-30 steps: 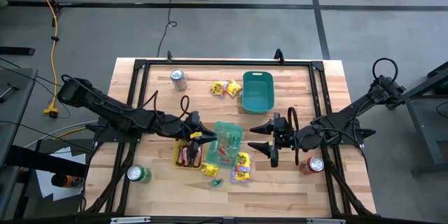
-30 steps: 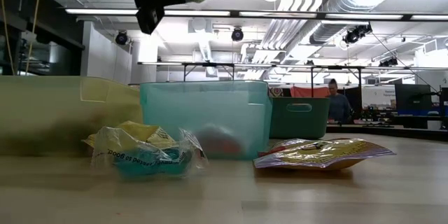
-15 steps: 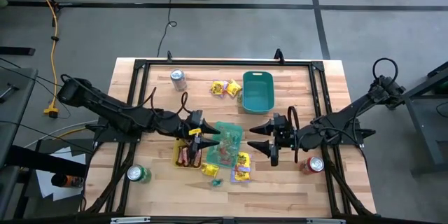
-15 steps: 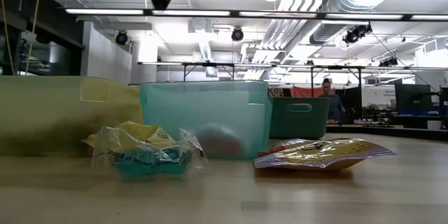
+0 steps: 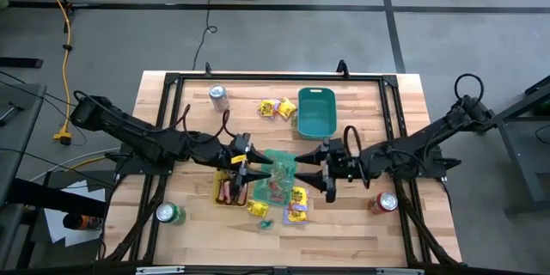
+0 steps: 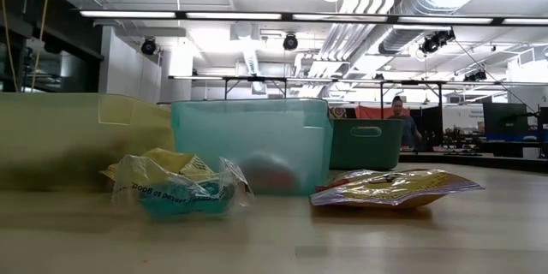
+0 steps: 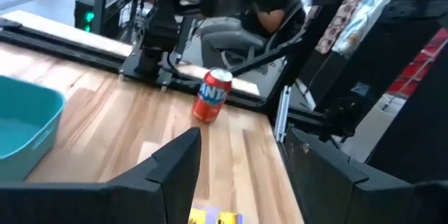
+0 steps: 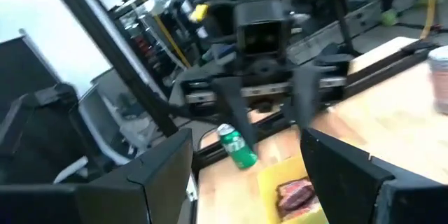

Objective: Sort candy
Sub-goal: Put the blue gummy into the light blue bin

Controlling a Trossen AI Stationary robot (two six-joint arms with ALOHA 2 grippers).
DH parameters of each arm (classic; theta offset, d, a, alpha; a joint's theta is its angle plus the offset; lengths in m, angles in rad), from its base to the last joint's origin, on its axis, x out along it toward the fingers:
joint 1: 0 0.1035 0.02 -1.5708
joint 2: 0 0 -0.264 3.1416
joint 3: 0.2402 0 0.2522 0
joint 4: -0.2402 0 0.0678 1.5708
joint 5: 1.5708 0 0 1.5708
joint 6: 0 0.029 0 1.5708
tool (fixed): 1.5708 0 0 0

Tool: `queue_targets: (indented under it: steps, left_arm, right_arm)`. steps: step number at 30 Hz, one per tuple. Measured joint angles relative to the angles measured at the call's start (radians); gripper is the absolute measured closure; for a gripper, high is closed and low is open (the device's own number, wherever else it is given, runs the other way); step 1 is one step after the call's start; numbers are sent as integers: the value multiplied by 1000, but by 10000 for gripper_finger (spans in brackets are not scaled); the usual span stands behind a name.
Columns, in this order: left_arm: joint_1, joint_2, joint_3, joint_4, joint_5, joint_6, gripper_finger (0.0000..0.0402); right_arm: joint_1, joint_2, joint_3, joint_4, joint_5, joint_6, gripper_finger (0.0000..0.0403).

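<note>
High view — wood table [image 5: 412, 120], grey floor [image 5: 481, 26]; left claw [image 5: 247, 161], right claw [image 5: 325, 172] both apart.

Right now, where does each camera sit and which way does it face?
High: overhead, facing down; both arms, left end effector, right end effector.
Low: tabletop level, facing the pale teal tray; a dark arm part at top.
Left wrist: past its fingers toward the red can.
Right wrist: past its fingers toward the green can.
Shared: both cans appear from overhead.
</note>
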Motion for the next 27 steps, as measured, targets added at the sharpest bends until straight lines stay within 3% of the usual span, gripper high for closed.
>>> queue_targets:
  steps: [6,11,18,27]
  left_arm:
    - [38,-109,0,-235,-20,36,204]
    - [80,-224,0,-423,-129,31,204]
    - [93,-276,0,-457,-260,18,204]
    - [88,-250,0,-491,-264,-21,204]
  right_arm:
    - [-2,145,135,-50,-107,-114,142]
    - [-2,308,337,-323,-151,-255,142]
    - [-2,551,586,-687,-180,-416,142]
    - [13,766,653,-750,-333,-514,142]
